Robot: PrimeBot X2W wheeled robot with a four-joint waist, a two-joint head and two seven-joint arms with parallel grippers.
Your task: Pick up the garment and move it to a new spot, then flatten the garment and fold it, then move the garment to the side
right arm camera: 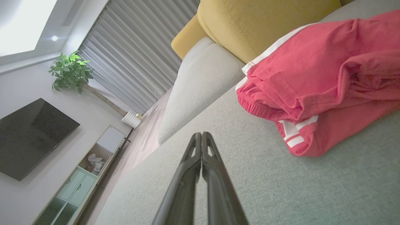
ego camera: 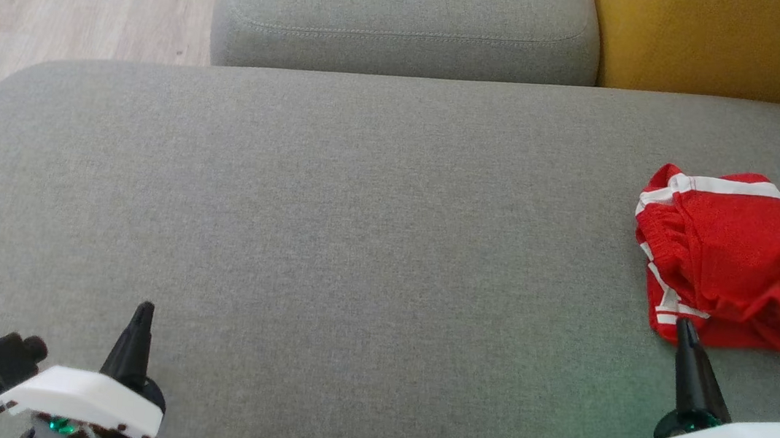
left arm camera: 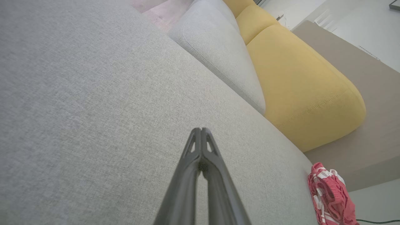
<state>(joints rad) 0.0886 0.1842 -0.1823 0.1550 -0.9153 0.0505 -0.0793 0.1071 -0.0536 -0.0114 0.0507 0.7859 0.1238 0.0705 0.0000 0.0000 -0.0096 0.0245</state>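
Spreading across most of the head view, the grey sofa seat is backed at its far edge by a yellow cushion and a grey cushion. The red garment with white stripes lies folded at the seat's right side. Both claws are pressed together and empty: the right gripper just beside the garment's near corner, the left gripper well apart from it
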